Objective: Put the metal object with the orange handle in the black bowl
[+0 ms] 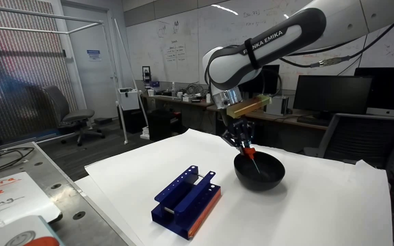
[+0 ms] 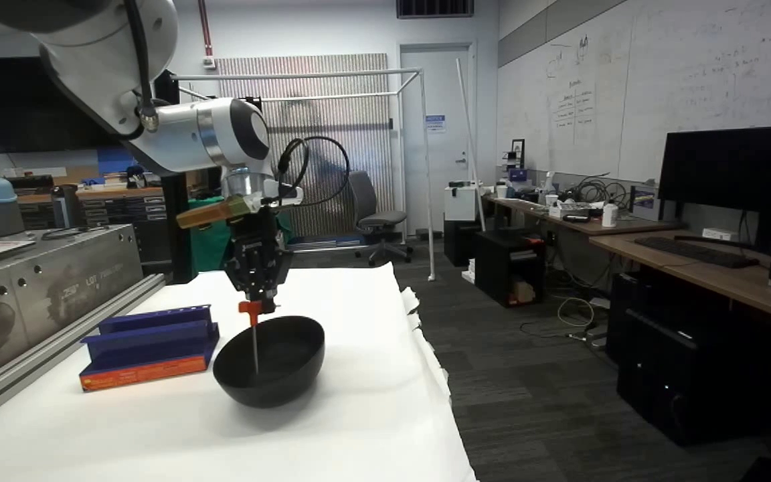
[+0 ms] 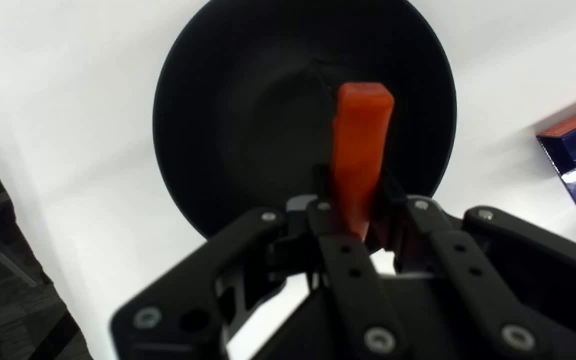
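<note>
The white surface (image 1: 320,208) carries the black bowl (image 1: 263,183). Above the bowl, the pincer (image 3: 355,200) is opening around the orange-handled tool (image 2: 253,317), which hangs beneath it, long axis running steeply down, metal end pointing into the bowl; whether that end touches the bowl's bottom cannot be told. Release appears under way.

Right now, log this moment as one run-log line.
hand: opening around orange-handled tool; shaft: pointing down into black bowl; bowl contact: unclear; release: under way
</note>
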{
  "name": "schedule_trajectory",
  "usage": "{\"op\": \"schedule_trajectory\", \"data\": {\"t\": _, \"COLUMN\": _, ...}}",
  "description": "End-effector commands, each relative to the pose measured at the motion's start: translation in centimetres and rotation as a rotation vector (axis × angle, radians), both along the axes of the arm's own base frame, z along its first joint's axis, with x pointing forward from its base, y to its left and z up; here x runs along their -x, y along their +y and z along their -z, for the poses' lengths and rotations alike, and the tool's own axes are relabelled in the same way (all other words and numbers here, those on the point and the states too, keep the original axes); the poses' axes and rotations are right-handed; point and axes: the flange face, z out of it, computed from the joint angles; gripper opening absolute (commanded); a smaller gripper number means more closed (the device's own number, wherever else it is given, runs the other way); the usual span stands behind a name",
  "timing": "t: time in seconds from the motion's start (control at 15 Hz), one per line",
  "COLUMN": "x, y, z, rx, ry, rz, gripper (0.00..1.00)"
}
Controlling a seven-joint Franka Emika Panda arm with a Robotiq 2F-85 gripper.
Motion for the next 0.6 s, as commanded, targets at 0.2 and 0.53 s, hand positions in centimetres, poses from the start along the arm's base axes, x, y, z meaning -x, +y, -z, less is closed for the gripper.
{"op": "schedule_trajectory", "data": {"t": 0.2, "x": -0.90, "y": -0.33, "z": 0.61, "rx": -0.107, "ry": 0.063, "rz": 0.017, "gripper": 0.78}}
{"op": "schedule_trajectory", "data": {"t": 0.53, "x": -0.97, "y": -0.75, "z": 0.89, "rx": -0.169, "ry": 0.097, "rz": 0.012, "gripper": 1.00}}
